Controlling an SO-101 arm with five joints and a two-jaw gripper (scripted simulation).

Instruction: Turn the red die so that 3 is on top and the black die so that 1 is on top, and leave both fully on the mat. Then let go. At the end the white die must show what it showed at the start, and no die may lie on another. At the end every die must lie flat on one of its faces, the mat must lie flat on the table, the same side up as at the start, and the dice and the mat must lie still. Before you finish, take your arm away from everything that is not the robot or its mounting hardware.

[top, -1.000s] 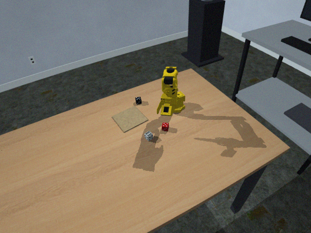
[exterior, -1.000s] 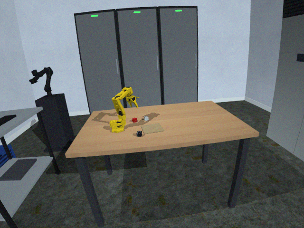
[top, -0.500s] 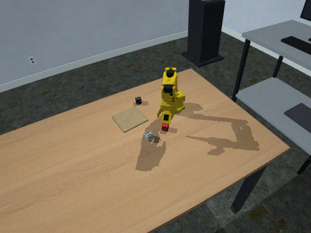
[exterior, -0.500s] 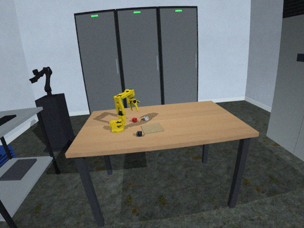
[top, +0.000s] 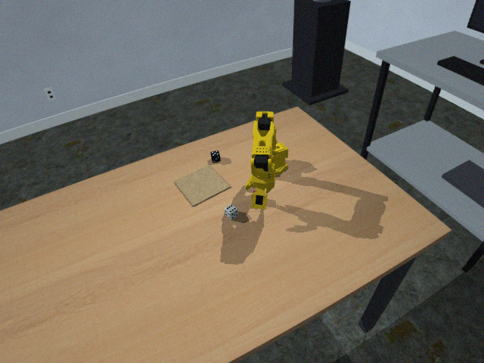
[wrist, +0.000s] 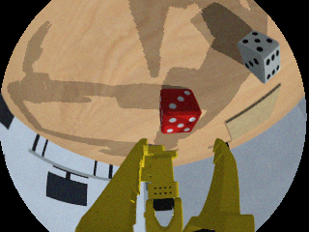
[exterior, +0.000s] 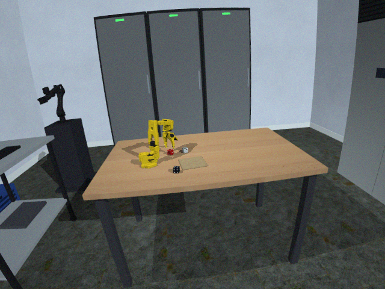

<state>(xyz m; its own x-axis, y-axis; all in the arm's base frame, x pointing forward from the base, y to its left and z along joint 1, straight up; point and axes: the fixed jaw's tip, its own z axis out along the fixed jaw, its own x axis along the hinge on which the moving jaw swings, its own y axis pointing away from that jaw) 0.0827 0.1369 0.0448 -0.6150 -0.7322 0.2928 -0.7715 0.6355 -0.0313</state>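
Observation:
The red die [wrist: 180, 110] lies on the bare table top, off the mat. It also shows in the exterior view [exterior: 169, 152]; in the top view the arm hides it. My gripper [wrist: 189, 149] hangs just above it, fingers apart with nothing between them; it also shows in the top and exterior views [top: 258, 199] [exterior: 169, 144]. The black die [top: 215, 156] [exterior: 175, 169] lies on the table just off the mat's far corner. The white die [top: 231, 211] [wrist: 261, 56] lies on the table close to the red one. The tan mat [top: 202, 184] [exterior: 192, 162] lies flat with nothing on it.
The arm's yellow base [top: 278, 158] stands on the table behind the gripper. The mat's edge [wrist: 254, 112] lies close to the right of the red die in the wrist view.

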